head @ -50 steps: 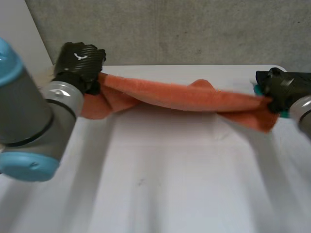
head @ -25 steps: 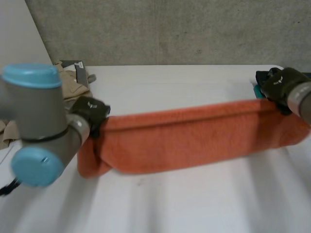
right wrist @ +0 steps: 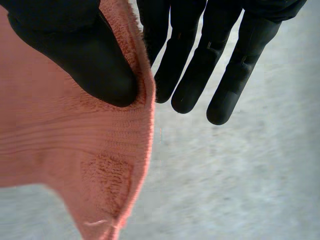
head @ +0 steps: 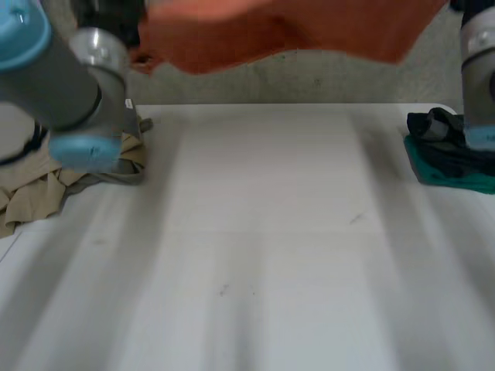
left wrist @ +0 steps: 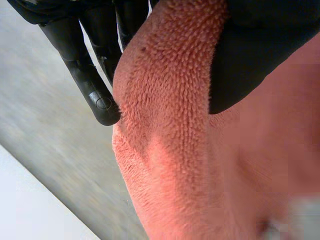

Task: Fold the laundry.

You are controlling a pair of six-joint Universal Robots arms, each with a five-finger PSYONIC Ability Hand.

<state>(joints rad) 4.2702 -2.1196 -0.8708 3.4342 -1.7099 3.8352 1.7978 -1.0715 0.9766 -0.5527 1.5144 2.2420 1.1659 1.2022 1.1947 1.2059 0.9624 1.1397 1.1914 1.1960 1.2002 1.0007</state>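
An orange towel (head: 286, 31) hangs stretched high above the white table (head: 255, 232), between my two raised arms. My left hand (left wrist: 260, 55) pinches one end of the orange towel (left wrist: 165, 115) between thumb and fingers (left wrist: 95, 85). My right hand (right wrist: 75, 45) pinches the other end of the orange towel (right wrist: 65, 135) with its thumb against a finger, while its other fingers (right wrist: 225, 65) stick out open beside the pinch. In the head view the left hand (head: 112, 15) is partly seen at the towel's left end.
A beige garment (head: 46, 182) lies crumpled at the table's left edge. A pile of dark and teal clothes (head: 448, 154) sits at the right edge. A grey wall stands behind the table.
Both arms have lifted the towel from just above the table to well over it. The beige garment has come into sight on the left.
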